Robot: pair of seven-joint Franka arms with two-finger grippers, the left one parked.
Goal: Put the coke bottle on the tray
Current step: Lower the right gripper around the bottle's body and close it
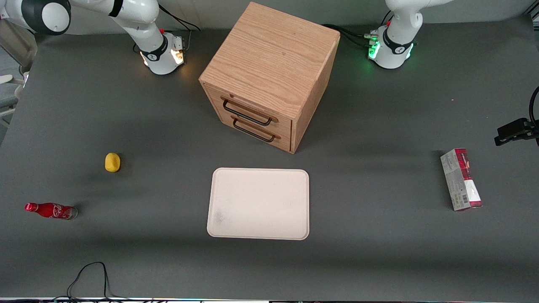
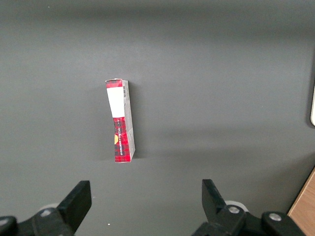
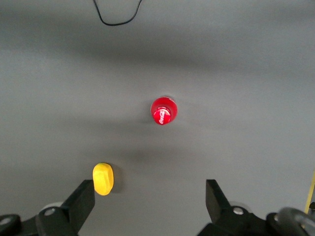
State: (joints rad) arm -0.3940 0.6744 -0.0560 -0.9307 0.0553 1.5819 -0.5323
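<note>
The coke bottle (image 1: 51, 211) stands upright on the dark grey bench (image 1: 379, 252), toward the working arm's end and well apart from everything else; from the wrist camera it is seen straight down, so only its round red cap (image 3: 163, 110) shows. Its red body carries white script and its base is clear. On the clock face of the front view, a small yellow lemon-shaped object (image 1: 112, 162) lies at about one o'clock from the bottle, farther from the front camera, near it but not touching. The cream-white tray (image 1: 258, 203) lies flat at the bottle's three o'clock, around the middle of the bench, well apart from it, with a faint grey smudge near one corner and nothing on it. At the tray's twelve o'clock, farther from the front camera, sits a wooden two-drawer cabinet (image 1: 269, 75) with dark wire handles, its drawers shut. A red-and-grey carton (image 1: 460, 179) lies toward the parked arm's end. A thin black cable (image 1: 90, 277) loops at the bench edge nearest the front camera.

The tool (image 3: 150, 201) hangs high above the bottle and the yellow object, its two dark fingers (image 3: 81, 201) spread wide apart with nothing between them.
</note>
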